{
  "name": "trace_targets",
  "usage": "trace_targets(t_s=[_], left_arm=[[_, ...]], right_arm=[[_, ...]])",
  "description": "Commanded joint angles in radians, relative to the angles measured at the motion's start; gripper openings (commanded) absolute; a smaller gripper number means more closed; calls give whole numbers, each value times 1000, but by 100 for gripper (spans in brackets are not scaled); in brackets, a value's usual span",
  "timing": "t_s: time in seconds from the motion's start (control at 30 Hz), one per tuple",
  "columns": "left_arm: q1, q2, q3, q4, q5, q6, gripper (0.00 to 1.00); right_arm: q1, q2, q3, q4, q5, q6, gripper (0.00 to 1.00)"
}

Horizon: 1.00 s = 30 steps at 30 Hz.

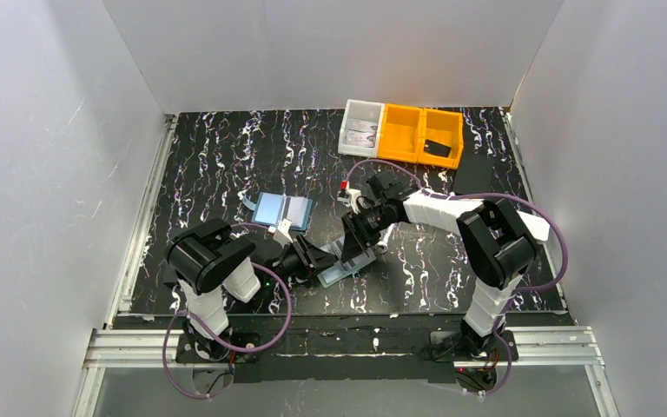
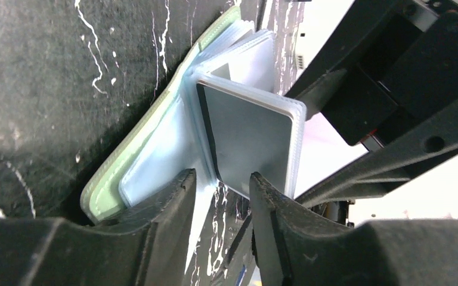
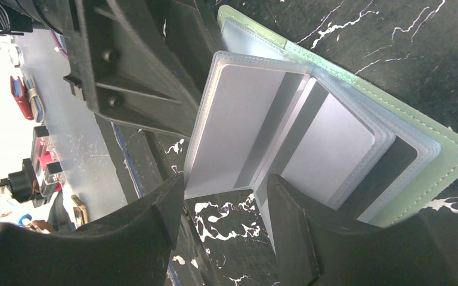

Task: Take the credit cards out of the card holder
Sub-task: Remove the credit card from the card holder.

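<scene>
Hanging low over the black marbled surface (image 1: 226, 156) with the left pincer (image 2: 220, 190), jaws partly parted and straddling the near corner of a raised clear sleeve leaf. Clamping nothing there, leaving bare surface in view between the jaws. Facing it almost tip to tip with the right pincer (image 3: 223, 202), jaws somewhat wider apart, set either side of the lower edge of another upright leaf and likewise not pinched on it.

Finding the card holder (image 1: 347, 265) directly between and beneath the two pincers, lying open with its sage-green cover flat on the surface and its leaves fanned up from the spine. Finding the credit cards (image 2: 250, 143) inside those leaves, just ahead of the jaws: a grey one in the leaf in front of the left pincer, two pale grey ones in the leaves in front of the right pincer, and something dark deeper in the stack, too hidden to tell more.

Noting a light-blue flat rectangle (image 1: 282, 210) just beyond the left pincer. Noting also, well beyond the right pincer at the far edge, a clear bin (image 1: 360, 129) touching two orange bins (image 1: 421, 135).
</scene>
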<state>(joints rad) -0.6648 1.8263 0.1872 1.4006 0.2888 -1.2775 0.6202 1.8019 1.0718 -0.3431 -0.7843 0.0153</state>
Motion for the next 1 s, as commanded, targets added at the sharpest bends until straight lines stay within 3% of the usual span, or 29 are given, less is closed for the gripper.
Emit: trace_targets(t_s=[0.0,0.3,0.6,0.97], left_arm=[[10,36,-71,-52,-30,39,42],[10,-2,-92,14,-30,48,51],[10,-86,-90,15,-37,74,53],[10,-71,-47,23,-19,65,53]], right_arm=[[1,12,28,-7,65,-43,60],[5,17,30,-7,77,-43,60],[5,28,33,-11,78,-46,60],[6,31,34,-13,82,-47,60]])
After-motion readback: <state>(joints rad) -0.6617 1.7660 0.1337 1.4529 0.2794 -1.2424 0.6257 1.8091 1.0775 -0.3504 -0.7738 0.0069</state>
